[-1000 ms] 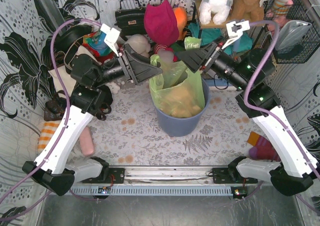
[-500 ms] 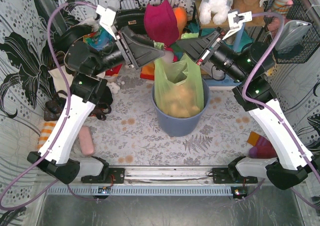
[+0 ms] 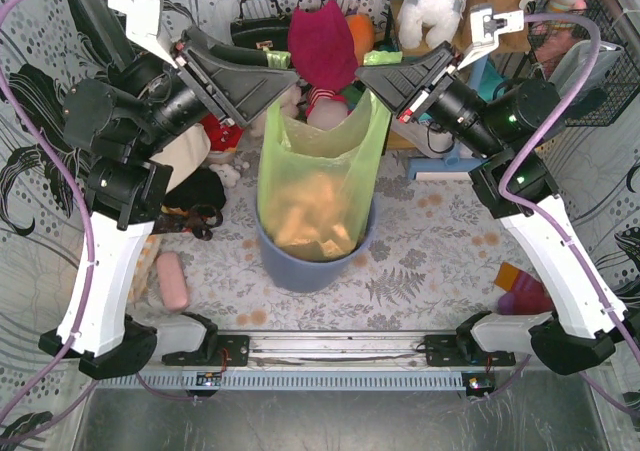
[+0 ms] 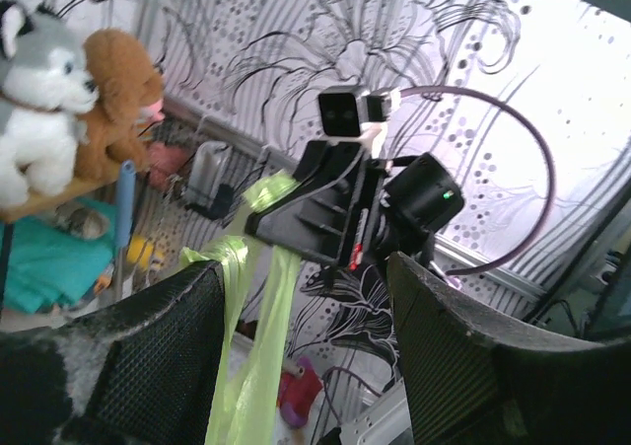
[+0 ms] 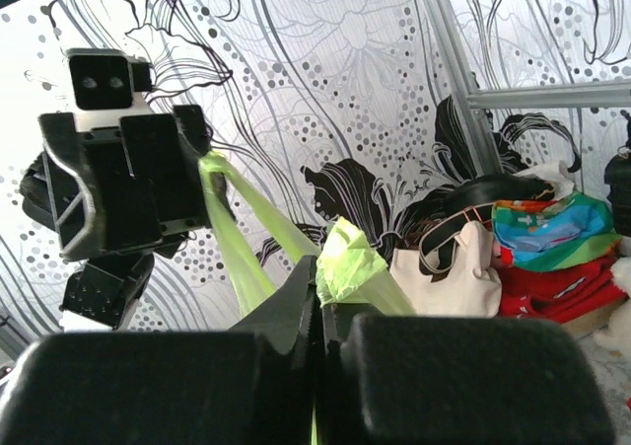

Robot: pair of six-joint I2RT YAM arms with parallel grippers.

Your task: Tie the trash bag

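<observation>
Floral-print walls frame what we see: the trash bag (image 3: 315, 186) stretched upward out of the blue-grey bin (image 3: 300, 268). Our right gripper (image 3: 366, 73) pinches its right top corner. Our left gripper (image 3: 282, 63) has its fingers apart, a bag strip against one.

Open desk (image 3: 430, 261) is found at centre right, beside the bin (image 3: 300, 271). The upper middle is blocked by the stretched trash bag (image 3: 315, 171), the top edge by piled toys (image 3: 325, 41).
</observation>
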